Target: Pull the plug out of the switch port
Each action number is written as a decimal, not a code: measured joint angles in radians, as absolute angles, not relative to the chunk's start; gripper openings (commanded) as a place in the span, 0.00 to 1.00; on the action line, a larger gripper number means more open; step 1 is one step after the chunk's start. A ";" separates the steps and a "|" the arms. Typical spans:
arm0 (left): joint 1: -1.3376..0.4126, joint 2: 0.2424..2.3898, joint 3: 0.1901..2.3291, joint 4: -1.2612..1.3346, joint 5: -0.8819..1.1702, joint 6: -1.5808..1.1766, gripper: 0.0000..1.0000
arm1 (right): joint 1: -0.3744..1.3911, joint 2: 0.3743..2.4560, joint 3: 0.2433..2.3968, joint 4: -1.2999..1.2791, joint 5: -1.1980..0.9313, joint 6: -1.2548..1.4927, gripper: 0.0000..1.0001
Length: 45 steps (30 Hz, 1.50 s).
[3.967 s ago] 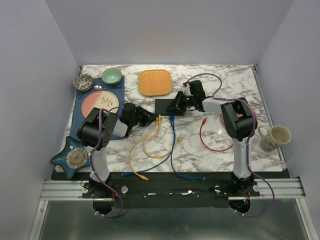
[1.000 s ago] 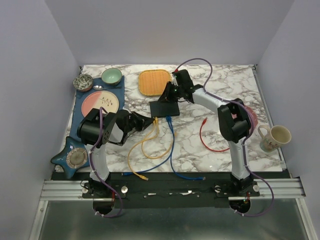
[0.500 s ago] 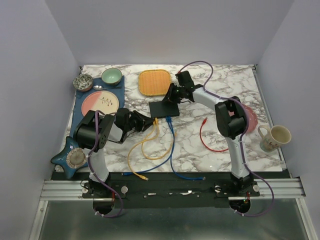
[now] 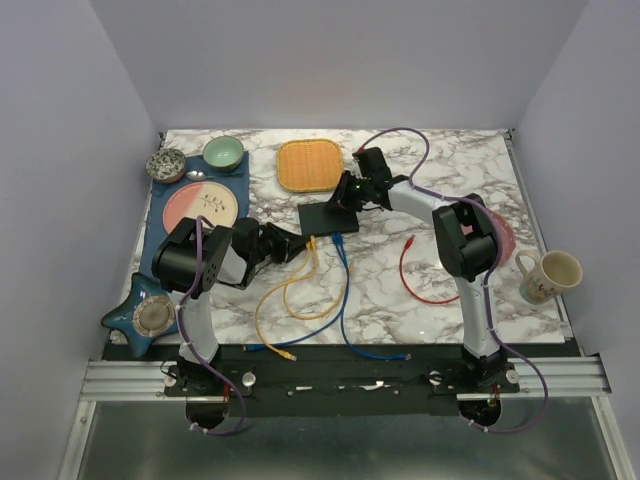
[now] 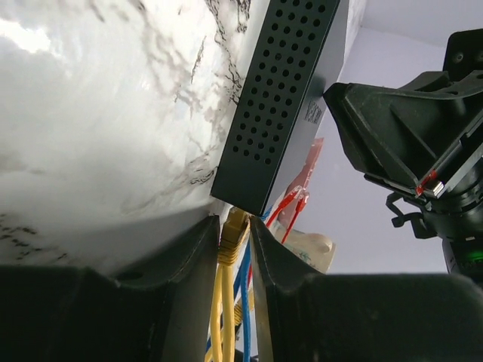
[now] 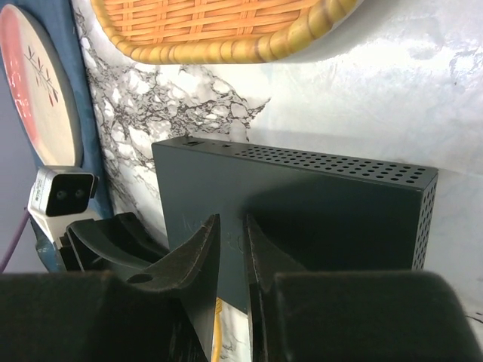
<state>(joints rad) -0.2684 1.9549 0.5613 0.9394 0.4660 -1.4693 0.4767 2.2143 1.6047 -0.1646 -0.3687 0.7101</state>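
Note:
The switch (image 4: 325, 216) is a flat black box lying mid-table, with its perforated side (image 5: 283, 98) close in the left wrist view. A yellow plug (image 5: 234, 230) sits in the port at its near left corner, with a blue plug (image 4: 339, 238) beside it. My left gripper (image 5: 235, 222) (image 4: 300, 243) lies low on the table, its fingers closed on either side of the yellow plug. My right gripper (image 6: 231, 220) (image 4: 343, 197) comes from the far side. Its tips rest on the switch's top (image 6: 302, 204), a narrow gap between them and nothing in it.
Yellow cable (image 4: 290, 300) and blue cable (image 4: 345, 300) loop toward the near edge. A loose red cable (image 4: 415, 285) lies to the right. A woven mat (image 4: 309, 165) sits just behind the switch. A pink plate (image 4: 200, 205), bowls (image 4: 223, 152) and star dish (image 4: 150, 312) are left. A mug (image 4: 548, 275) stands far right.
Since four seconds ago my right arm has reached over to the switch's far edge, and the switch sits a little further left. Over the last second both arms have barely shifted.

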 measured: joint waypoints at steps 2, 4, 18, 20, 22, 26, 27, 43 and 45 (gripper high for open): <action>-0.268 1.961 0.561 0.952 0.466 -1.485 0.34 | 0.477 2.212 1.599 -0.157 -0.371 0.710 0.27; -0.266 1.969 0.561 0.968 0.466 -1.499 0.34 | 0.477 2.210 1.592 -0.151 -0.373 0.712 0.26; -0.231 1.980 0.542 1.046 0.456 -1.559 0.40 | 0.477 2.196 1.562 -0.132 -0.383 0.718 0.26; -0.228 1.980 0.540 1.048 0.456 -1.559 0.40 | 0.477 2.196 1.562 -0.132 -0.383 0.718 0.26; -0.228 1.982 0.540 1.050 0.456 -1.559 0.39 | 0.477 2.196 1.562 -0.132 -0.383 0.718 0.26; -0.228 1.985 0.540 1.053 0.457 -1.557 0.39 | 0.477 2.196 1.562 -0.132 -0.383 0.718 0.26; -0.228 1.985 0.540 1.054 0.457 -1.557 0.39 | 0.477 2.196 1.562 -0.132 -0.384 0.718 0.26; -0.234 1.991 0.551 1.041 0.475 -1.499 0.38 | 0.477 2.196 1.560 -0.130 -0.384 0.718 0.26; -0.237 1.981 0.559 1.014 0.474 -1.480 0.38 | 0.477 2.196 1.559 -0.128 -0.384 0.719 0.26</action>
